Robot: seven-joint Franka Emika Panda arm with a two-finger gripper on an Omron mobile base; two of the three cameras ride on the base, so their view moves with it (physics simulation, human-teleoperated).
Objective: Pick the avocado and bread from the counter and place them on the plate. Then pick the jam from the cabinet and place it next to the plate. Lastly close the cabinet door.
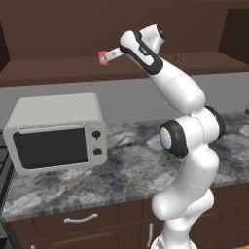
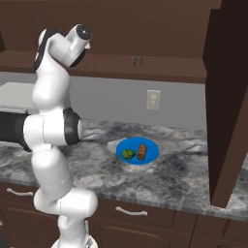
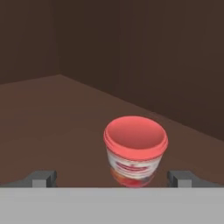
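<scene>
Looking along the hand, you have the small red-lidded jam jar with a white printed label [image 3: 135, 150] ahead, standing upright on the dark brown cabinet shelf [image 3: 52, 113] and nearer the right of the two dark fingertips [image 3: 43, 178] of the pincer [image 3: 111, 179]. The tips stand wide apart, one on either side of the jar, with nothing between them yet; the jar lies just beyond them, so I judge the coming move to be a push forward before you bring the tips together. The jar's axis is vertical, and the tips flank it level, which suits a grip across its round body.

From the left base view, the jar [image 1: 103, 57] sits at the end of the outstretched arm, up in the open cabinet.

The green avocado [image 2: 128, 154] and the brown piece of bread [image 2: 142, 152] already lie side by side on the round blue plate [image 2: 152, 145] on the grey marbled worktop [image 2: 184, 169].
</scene>
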